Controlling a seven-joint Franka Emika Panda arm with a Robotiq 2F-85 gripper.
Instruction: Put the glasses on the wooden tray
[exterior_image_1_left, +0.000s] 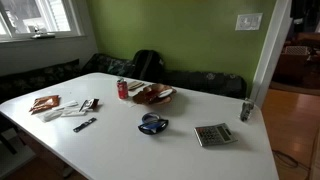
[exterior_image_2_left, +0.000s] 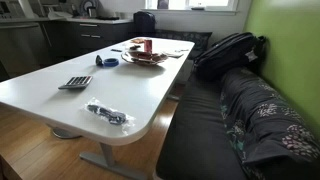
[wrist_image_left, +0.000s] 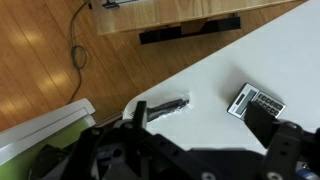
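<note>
- The tool (wrist_image_left: 190, 150) is a dark blur along the bottom of the wrist view. Its jaws stand wide with nothing between them, high over the near end of the white worktop (exterior_image_2_left: 50, 100).
- Nearest on the worktop lies a dark bundle in clear wrap (exterior_image_2_left: 107, 113). What it is cannot be made out.
- Just beyond it, to the left, is a grey calculator (exterior_image_2_left: 75, 82), apart from the bundle.
- Farther on sits a blue tape ring (exterior_image_2_left: 105, 61). In an exterior view a dark shape lies against it, seemingly the glasses (exterior_image_1_left: 150, 119). They lie on the bare worktop, near the tray but outside it. The frame is too small to make out.
- The wooden tray (exterior_image_2_left: 143, 62) lies to the right of the ring and holds a few pale and reddish things, too small to name.
- A red can (exterior_image_2_left: 147, 45) stands upright just behind the tray.
- A black backpack (exterior_image_2_left: 228, 50) rests on the bench to the right of the worktop. The bench cushions are cut off at the picture's edge.
</note>
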